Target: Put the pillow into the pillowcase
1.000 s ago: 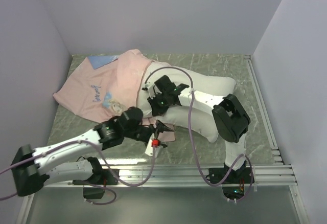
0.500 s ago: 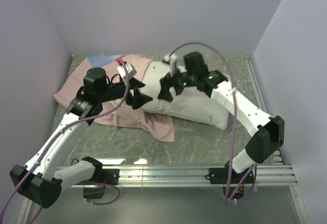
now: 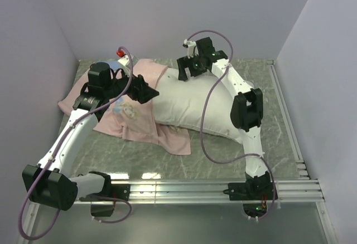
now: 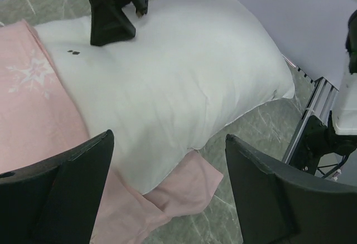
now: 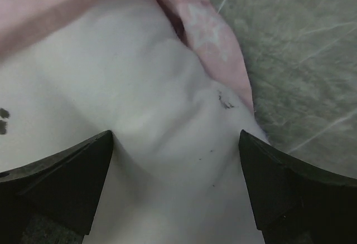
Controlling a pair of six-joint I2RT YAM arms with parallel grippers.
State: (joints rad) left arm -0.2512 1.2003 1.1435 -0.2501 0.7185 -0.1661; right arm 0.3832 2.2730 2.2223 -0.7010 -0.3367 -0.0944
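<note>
Pillow lies across middle of worktop, left end tucked inside pink pillowcase, which spreads toward left edge. Left gripper hovers over pillow's left end, jaws wide apart, empty. Right gripper hangs above pillow's far-left corner, also wide apart, empty.

Blocking centre through far-left corner with pillow partly inside pillowcase. Leaving bare bench along near edge and right edge for passing.
</note>
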